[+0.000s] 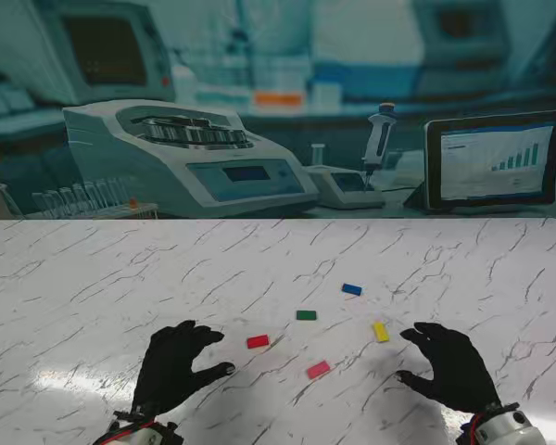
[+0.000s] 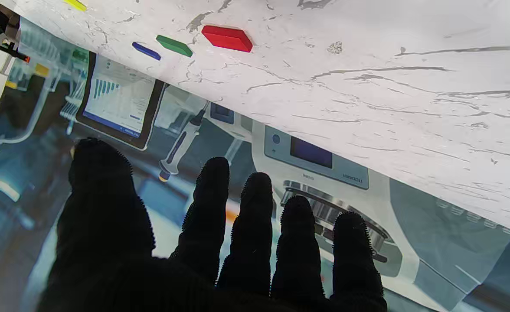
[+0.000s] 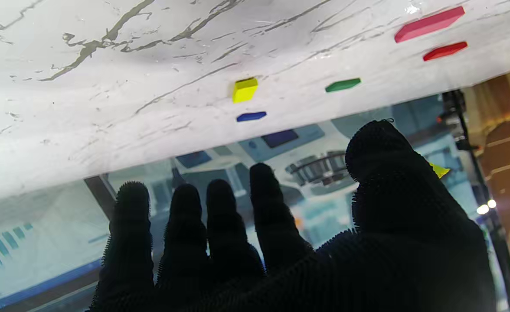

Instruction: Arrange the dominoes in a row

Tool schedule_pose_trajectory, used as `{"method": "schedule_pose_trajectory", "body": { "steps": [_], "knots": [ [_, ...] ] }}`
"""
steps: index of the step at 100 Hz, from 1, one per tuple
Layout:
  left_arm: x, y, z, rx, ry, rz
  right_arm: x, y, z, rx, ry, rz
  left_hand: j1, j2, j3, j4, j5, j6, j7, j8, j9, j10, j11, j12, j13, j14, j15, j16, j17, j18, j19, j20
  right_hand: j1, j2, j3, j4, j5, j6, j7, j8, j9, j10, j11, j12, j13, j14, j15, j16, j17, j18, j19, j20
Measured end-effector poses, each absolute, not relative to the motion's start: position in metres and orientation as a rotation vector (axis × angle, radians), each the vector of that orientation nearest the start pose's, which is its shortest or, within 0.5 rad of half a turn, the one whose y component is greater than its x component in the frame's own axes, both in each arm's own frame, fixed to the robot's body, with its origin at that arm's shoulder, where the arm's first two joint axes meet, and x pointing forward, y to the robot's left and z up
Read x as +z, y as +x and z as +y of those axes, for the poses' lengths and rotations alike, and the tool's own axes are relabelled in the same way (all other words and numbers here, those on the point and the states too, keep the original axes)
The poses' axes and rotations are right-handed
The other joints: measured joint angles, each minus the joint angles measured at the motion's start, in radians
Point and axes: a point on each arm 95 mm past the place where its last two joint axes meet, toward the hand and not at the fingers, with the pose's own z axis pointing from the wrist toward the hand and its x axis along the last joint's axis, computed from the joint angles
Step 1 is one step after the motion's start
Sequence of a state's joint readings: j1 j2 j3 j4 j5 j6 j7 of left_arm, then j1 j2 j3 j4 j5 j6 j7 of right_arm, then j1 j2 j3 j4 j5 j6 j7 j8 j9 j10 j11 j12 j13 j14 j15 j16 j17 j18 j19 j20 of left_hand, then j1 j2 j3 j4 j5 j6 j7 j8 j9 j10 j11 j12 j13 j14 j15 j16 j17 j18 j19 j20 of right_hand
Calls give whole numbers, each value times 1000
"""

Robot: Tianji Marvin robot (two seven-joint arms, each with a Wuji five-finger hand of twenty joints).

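Note:
Several flat dominoes lie scattered on the white marble table [image 1: 93, 287]. Between my hands lie a red domino [image 1: 258, 341], a pink one [image 1: 318, 369] nearest to me, a green one [image 1: 306, 315], a blue one [image 1: 351, 289] farthest away and a yellow one [image 1: 380, 331]. My left hand [image 1: 173, 366] hovers open just left of the red domino [image 2: 227, 37], fingers spread. My right hand [image 1: 449, 366] is open too, just right of the yellow domino [image 3: 244, 89]. Neither hand holds anything. The wrist views also show the green [image 2: 174, 45] and blue [image 3: 251, 116] pieces.
A printed lab backdrop with a centrifuge [image 1: 181, 158], a pipette [image 1: 378, 134] and a tablet screen [image 1: 496, 159] stands along the table's far edge. Bare marble stretches to the left and right of the dominoes.

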State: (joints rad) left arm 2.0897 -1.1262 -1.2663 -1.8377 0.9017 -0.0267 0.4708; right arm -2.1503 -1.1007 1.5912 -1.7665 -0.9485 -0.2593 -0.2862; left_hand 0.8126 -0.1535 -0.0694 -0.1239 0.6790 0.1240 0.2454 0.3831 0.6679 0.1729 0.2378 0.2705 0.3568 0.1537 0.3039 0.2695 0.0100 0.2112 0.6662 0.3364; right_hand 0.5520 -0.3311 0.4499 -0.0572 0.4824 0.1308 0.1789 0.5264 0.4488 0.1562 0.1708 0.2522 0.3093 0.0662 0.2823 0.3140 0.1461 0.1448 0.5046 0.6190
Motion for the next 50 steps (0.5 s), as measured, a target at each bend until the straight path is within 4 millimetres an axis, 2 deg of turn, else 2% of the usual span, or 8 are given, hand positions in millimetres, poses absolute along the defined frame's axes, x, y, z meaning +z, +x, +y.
{"method": "schedule_pose_trajectory", "body": {
  "steps": [8,10,50],
  "knots": [
    [-357,241,-16,-1731,-1378,1141,-365,249,-92,1552,1343,1338,0,0,0,0,0,0,0,0,0,0,0,0,0,0,0,0,0,0,0,0,0,3,0,0,0,0,0,0,0,0,0,0,0,0,0,0,1,0,-1,2],
    [-357,241,-16,-1731,-1378,1142,-365,249,-92,1551,1344,1339,0,0,0,0,0,0,0,0,0,0,0,0,0,0,0,0,1,0,0,0,0,3,0,13,0,2,0,0,0,0,0,0,0,0,0,0,1,0,-3,3],
    [-357,242,-17,-1733,-1373,1144,-366,248,-92,1553,1353,1336,0,0,0,0,0,0,0,0,0,0,0,0,0,0,0,0,2,0,0,0,0,13,-2,13,0,10,0,0,13,1,-1,2,1,0,0,0,3,0,-12,19]
  ]
}}
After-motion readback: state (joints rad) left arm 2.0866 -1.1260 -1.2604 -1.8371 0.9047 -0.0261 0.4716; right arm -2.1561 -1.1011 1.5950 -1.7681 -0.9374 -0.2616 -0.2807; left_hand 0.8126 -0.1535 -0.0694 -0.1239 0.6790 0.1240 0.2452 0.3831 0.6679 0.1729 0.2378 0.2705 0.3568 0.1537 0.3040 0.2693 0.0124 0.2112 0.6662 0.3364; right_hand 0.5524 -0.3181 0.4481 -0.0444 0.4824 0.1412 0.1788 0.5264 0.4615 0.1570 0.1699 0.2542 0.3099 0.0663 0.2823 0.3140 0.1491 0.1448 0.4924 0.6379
